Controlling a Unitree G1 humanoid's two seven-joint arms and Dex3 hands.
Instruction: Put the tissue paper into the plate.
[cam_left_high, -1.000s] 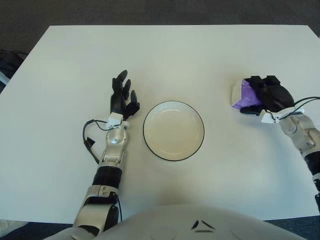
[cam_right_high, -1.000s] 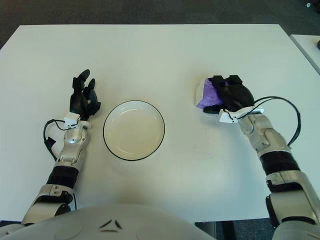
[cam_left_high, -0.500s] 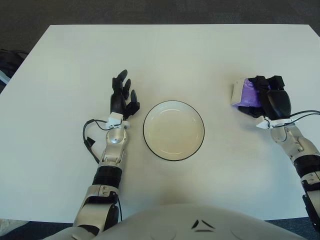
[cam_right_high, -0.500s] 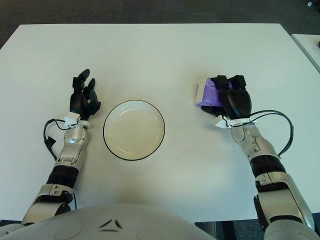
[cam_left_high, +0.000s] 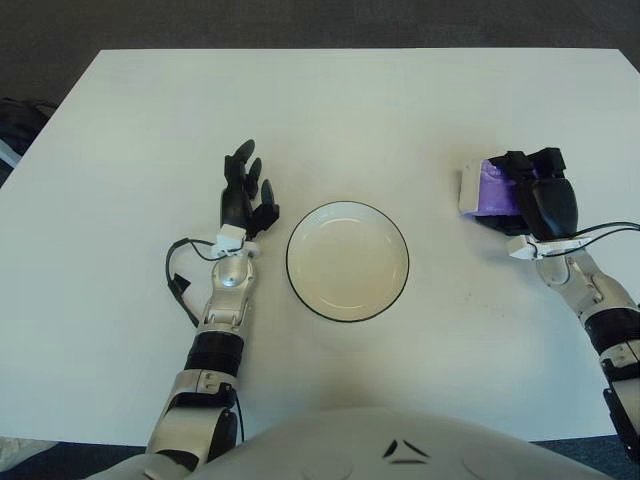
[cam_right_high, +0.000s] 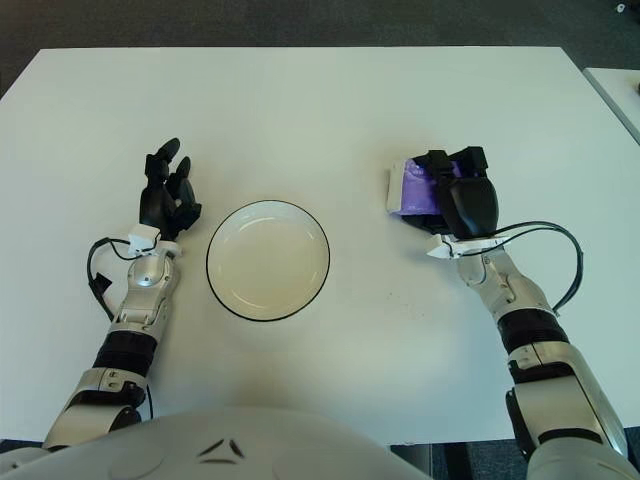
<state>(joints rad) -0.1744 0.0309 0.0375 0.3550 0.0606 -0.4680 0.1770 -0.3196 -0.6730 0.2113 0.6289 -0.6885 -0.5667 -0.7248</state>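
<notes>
— Where's the tissue paper (cam_right_high: 412, 188) right now?

— Out on the robot's right side of the white table (cam_right_high: 320, 90), well apart from the plate (cam_right_high: 268, 260). It's a purple pack with a white end facing the plate, and it seems to be sitting on the tabletop, though from where I stand the hand covers most of it, so I can't swear it isn't lifted a touch.

— Which hand?

— The right hand (cam_right_high: 462, 195). Its black fingers (cam_right_high: 436, 162) are curled over the top of the pack, wrapped round the far side, with the palm sitting on the near side. It has hold of the pack as far as I can see. The forearm runs back toward the robot's body at an angle, with a black cable looping beside the wrist.

— And the other one?

— The left hand (cam_left_high: 245, 193) is resting on the table just left of the plate, close to its rim but not touching. Fingers point away from the robot, loosely spread, nothing in them.

— The plate itself?

— A round white dish with a dark rim, in the middle of the table, straight in front of the robot, between the two hands. There's nothing in it.
</notes>
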